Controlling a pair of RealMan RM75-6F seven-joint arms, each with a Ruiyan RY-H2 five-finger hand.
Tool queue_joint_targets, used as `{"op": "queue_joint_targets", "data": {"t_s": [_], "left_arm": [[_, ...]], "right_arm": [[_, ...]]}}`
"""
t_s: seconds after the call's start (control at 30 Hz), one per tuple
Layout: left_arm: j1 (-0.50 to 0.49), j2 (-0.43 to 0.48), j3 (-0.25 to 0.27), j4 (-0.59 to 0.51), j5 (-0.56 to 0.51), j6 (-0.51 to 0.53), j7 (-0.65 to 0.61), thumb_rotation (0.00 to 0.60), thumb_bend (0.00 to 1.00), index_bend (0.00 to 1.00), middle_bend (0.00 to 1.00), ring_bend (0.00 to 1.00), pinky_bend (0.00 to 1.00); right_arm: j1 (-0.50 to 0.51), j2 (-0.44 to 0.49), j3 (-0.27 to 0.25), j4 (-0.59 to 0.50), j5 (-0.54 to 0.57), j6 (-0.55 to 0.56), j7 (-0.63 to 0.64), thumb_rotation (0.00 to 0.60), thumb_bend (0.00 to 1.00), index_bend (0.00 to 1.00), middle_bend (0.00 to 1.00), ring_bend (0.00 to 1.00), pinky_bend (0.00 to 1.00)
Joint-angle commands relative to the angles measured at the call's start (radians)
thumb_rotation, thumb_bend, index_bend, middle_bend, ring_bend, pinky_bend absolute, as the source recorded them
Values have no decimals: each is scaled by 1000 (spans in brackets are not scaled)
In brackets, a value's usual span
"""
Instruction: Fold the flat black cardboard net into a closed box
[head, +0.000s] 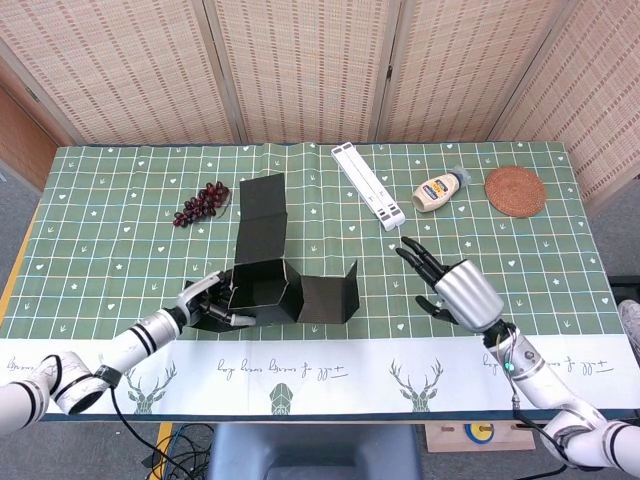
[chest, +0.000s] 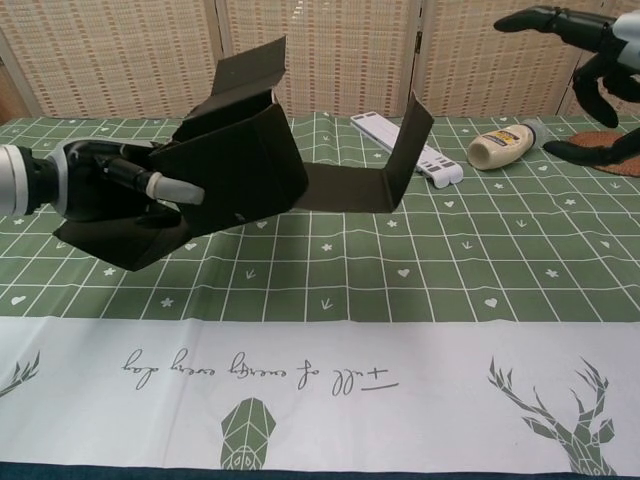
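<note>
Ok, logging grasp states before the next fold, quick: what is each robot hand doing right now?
Left robot hand: holding the black cardboard net by its left side.
Right robot hand: open, fingers spread, holding nothing, off to the net's right.

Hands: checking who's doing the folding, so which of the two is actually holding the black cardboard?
The left hand grips the black cardboard net at its left end. The right hand hangs open, apart from it.

Each white, black-banded arm ends in a silver-backed robot hand with black fingers.
</note>
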Motion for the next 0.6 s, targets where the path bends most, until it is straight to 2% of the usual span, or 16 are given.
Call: {"op": "queue_joint_targets", "data": {"t_s": [0.03,0.13,0.23,0.6], "left_arm": [[-19,32,20,-7,19,22,-50,600,96,216,181,509,835],[-32,48,28,-25,17,23,-83,600,96,215,181,509,837],[-43,61,37,-36,16,21,-88,600,96,213,181,509,838],[-64,102,66,-71,9,26,-101,600,96,207,181,509,839]], "right_arm": [[-11,-82,15,59,-24,28,-37,600,295,0,31,736,962],[-11,-172,46,98,-29,61,-73,600,178,0,27,730,962],[-5,-262,76,150,-32,91,-92,600,106,0,23,720,962],[66,-491,134,343,-77,142,-110,600,90,0,3,690,962]]}}
